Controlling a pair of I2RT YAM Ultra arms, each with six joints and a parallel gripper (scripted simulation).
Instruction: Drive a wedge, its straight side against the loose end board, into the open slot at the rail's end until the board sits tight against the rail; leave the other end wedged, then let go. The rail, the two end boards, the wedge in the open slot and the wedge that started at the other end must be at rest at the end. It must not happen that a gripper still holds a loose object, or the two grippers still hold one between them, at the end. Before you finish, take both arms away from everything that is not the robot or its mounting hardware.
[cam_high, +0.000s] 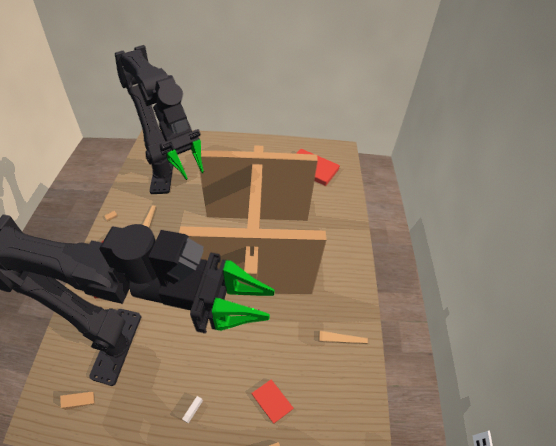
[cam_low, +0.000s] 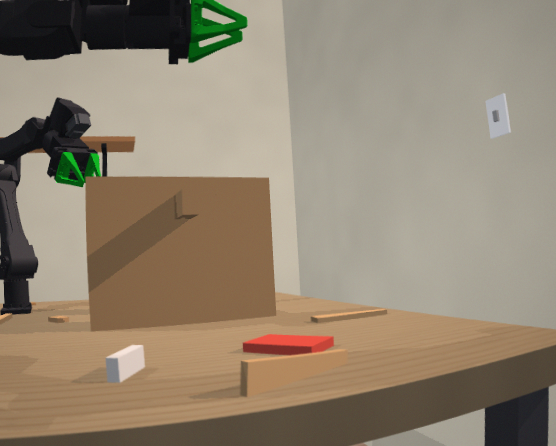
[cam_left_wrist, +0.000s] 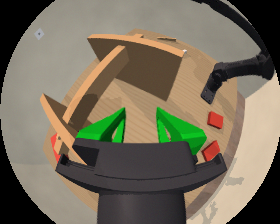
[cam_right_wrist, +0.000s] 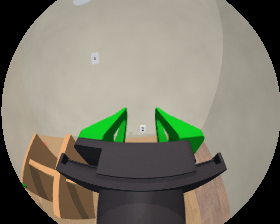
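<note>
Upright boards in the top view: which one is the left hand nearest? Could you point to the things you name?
The far board (cam_high: 290, 192) (cam_left_wrist: 55, 111) (cam_right_wrist: 42, 149); the left hand (cam_high: 195, 175) (cam_low: 91, 180) (cam_left_wrist: 141, 111) (cam_right_wrist: 24, 185) hangs by its upper left corner. The near board (cam_high: 295, 265) (cam_low: 180, 270) (cam_left_wrist: 145, 75) (cam_right_wrist: 77, 200) has the right hand (cam_high: 271, 305) (cam_low: 245, 29) (cam_right_wrist: 141, 111) closer.
</note>
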